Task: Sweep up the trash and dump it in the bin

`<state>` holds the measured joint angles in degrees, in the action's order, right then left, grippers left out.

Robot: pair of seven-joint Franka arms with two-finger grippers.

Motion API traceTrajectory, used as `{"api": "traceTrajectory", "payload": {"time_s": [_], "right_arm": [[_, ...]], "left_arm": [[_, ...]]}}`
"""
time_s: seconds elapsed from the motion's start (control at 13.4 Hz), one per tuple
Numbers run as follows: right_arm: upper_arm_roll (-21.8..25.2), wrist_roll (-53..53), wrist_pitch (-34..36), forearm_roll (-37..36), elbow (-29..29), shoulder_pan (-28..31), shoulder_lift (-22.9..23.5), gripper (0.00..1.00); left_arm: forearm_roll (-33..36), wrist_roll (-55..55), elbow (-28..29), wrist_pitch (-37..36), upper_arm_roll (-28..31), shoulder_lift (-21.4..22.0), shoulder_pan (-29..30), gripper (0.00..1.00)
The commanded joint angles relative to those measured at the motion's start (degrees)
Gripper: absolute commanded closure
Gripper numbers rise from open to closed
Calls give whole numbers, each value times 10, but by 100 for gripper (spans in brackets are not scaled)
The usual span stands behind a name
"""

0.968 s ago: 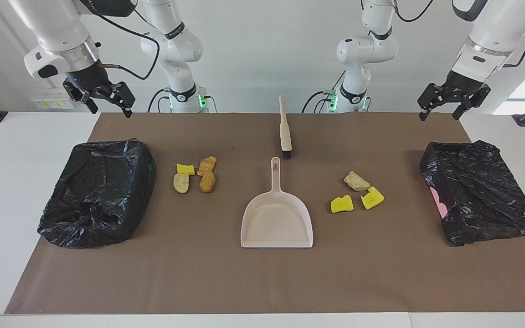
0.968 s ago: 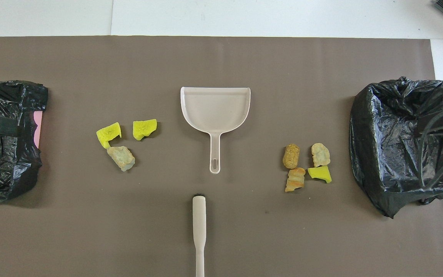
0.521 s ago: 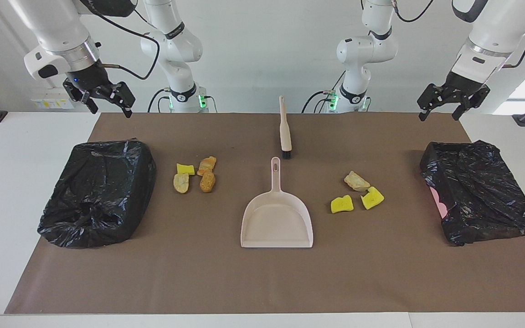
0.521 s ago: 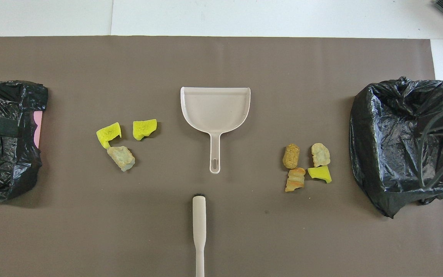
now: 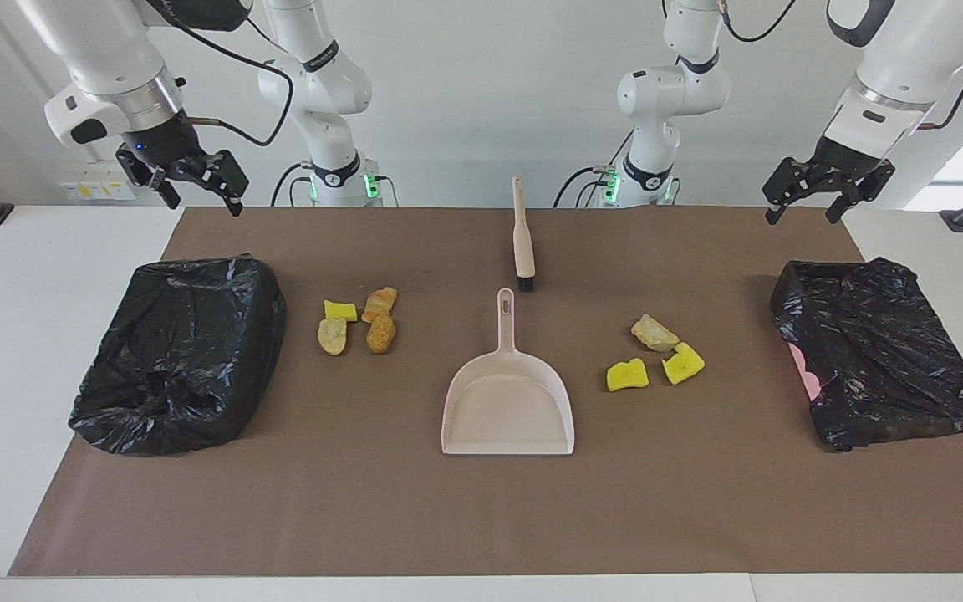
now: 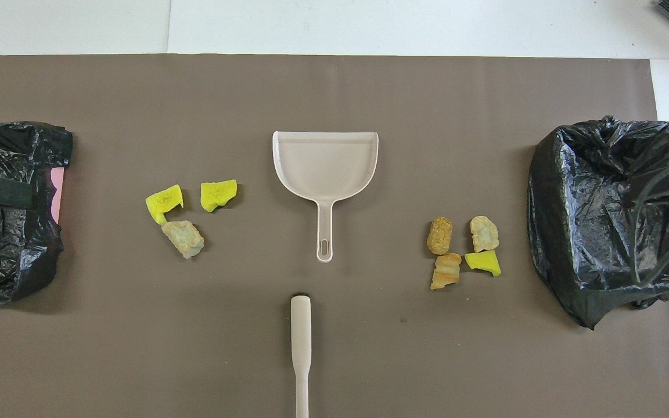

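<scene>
While both arms wait raised with fingers spread and nothing held, the right pincer [image 5: 191, 186] hangs above the black-bagged bin [image 5: 180, 351] at its end of the brown-matted counter [image 5: 481, 518], the left pincer [image 5: 812, 194] above the second bagged bin [image 5: 883, 351]. Between them, below, lie the yellow sponge and brown bread-like trash [image 5: 379, 302], seemingly staged in two clusters flanking the beige plastic dustpan [image 5: 508, 401] and matching beige hand brush [image 5: 522, 238], untouched.
</scene>
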<state>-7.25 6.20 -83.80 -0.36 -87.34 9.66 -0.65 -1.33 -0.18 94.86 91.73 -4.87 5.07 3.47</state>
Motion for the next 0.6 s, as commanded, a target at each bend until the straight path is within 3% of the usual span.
{"api": "traceTrajectory", "payload": {"time_s": [0.0, 0.37, 0.52], "right_arm": [[-14, -11, 9, 3, 5, -12, 3, 0], [-15, -5, 3, 4, 7, -25, 23, 0], [-15, 0, -17, 4, 7, -48, 42, 0]], "left_arm": [[-1, 3, 18, 15, -1, 11, 1, 0], [-3, -1, 37, 11, -3, 16, -7, 0], [-5, -10, 101, 15, -9, 59, -23, 0]]}}
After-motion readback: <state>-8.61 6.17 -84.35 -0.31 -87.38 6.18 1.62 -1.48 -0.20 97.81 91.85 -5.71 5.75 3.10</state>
